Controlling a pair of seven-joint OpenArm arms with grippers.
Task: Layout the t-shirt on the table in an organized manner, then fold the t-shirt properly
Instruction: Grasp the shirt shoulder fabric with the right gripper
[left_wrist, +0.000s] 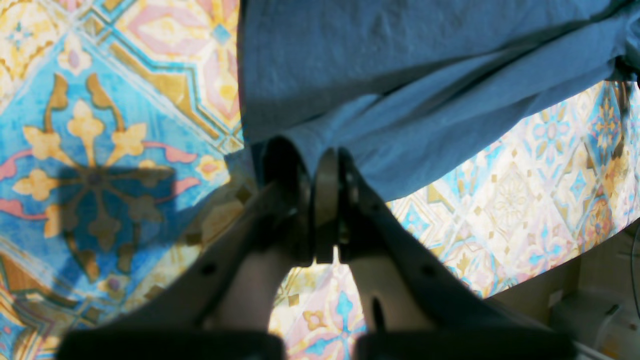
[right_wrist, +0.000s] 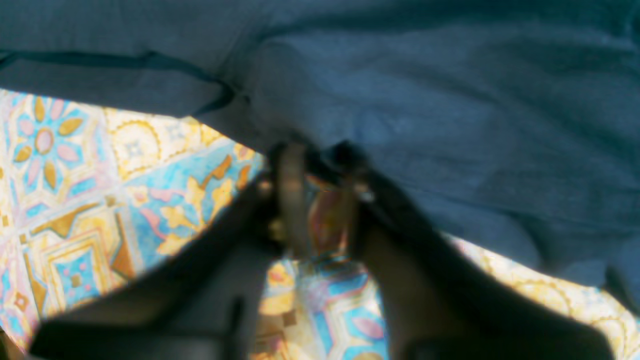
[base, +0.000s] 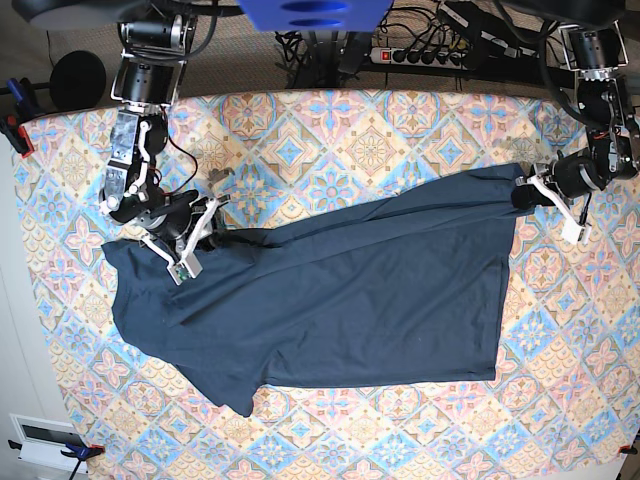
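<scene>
The dark navy t-shirt (base: 350, 290) lies spread across the patterned table (base: 350, 140), body flat with creases running between my two grippers. My left gripper (base: 522, 193) is at the shirt's far right corner. In the left wrist view this gripper (left_wrist: 322, 157) is shut, pinching the t-shirt (left_wrist: 400, 75) edge above the table (left_wrist: 100, 125). My right gripper (base: 208, 238) sits at the shirt's upper left, near the shoulder. In the right wrist view its jaws (right_wrist: 320, 155) stand narrow, with a bunched edge of the t-shirt (right_wrist: 425, 100) between the tips, over the table (right_wrist: 100, 175).
A power strip (base: 430, 55) and cables lie behind the table's back edge. A clamp (base: 15, 125) grips the left edge. The table's edge and the floor (left_wrist: 575, 300) show in the left wrist view. A white box (base: 40, 435) sits off the front left corner.
</scene>
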